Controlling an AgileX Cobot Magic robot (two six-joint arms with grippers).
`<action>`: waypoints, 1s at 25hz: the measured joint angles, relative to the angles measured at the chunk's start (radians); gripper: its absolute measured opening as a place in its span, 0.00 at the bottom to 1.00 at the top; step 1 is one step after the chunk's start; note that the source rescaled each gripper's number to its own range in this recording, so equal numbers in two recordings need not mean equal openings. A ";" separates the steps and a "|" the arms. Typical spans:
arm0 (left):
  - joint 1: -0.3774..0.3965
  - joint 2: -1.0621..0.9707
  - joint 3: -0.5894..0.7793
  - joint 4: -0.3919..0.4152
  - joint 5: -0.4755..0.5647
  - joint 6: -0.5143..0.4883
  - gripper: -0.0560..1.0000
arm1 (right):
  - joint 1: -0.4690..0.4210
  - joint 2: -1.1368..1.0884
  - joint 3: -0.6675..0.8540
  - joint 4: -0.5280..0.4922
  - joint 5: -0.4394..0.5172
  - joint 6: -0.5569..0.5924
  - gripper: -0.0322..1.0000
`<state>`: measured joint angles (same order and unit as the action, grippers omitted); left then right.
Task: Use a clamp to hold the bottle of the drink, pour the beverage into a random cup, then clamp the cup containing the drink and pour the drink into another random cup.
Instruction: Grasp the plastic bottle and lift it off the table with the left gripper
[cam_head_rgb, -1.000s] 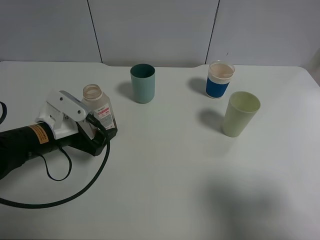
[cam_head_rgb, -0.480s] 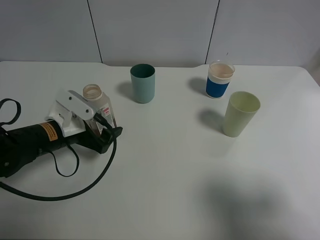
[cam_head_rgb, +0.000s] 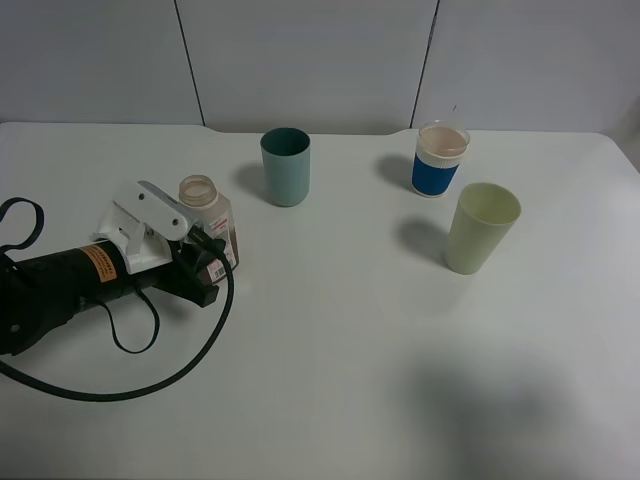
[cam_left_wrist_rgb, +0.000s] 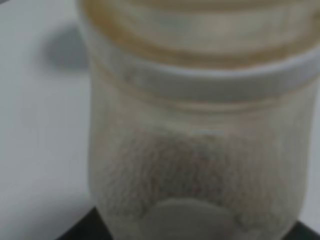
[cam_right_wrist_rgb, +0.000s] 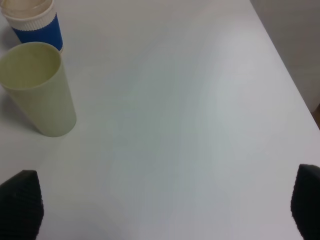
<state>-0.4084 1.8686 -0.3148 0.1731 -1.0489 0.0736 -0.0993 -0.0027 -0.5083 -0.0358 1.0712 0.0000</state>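
My left pincer (cam_head_rgb: 212, 264) is closed on the lower body of the bottle (cam_head_rgb: 208, 210). The bottle sits slightly tilted, mouth upward, on the left part of the desk (cam_head_rgb: 380, 360), near the teal cup (cam_head_rgb: 286, 168). One finger is hidden behind the bottle. In the left wrist view the bottle fills the picture, blurred. My right pincer (cam_right_wrist_rgb: 162, 210) is spread open; only its two dark tips show, cut off at the edges, near the pale green cup (cam_right_wrist_rgb: 37, 90).

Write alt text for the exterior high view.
The left gripper sits at the base of an uncapped drink bottle on a white table. To its right stand a teal cup, a blue-banded cup and a pale green cup.
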 joint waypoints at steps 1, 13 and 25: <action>0.000 0.000 0.000 0.000 0.000 -0.001 0.11 | 0.000 0.000 0.000 0.000 0.000 0.000 0.99; -0.001 -0.033 0.000 -0.218 0.033 -0.003 0.11 | 0.000 0.000 0.000 0.000 0.000 0.000 0.99; -0.122 -0.203 -0.098 -0.888 0.187 0.286 0.11 | 0.000 0.000 0.000 0.000 0.000 0.000 0.99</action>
<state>-0.5303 1.6651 -0.4126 -0.7147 -0.8621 0.3600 -0.0993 -0.0027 -0.5083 -0.0358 1.0712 0.0000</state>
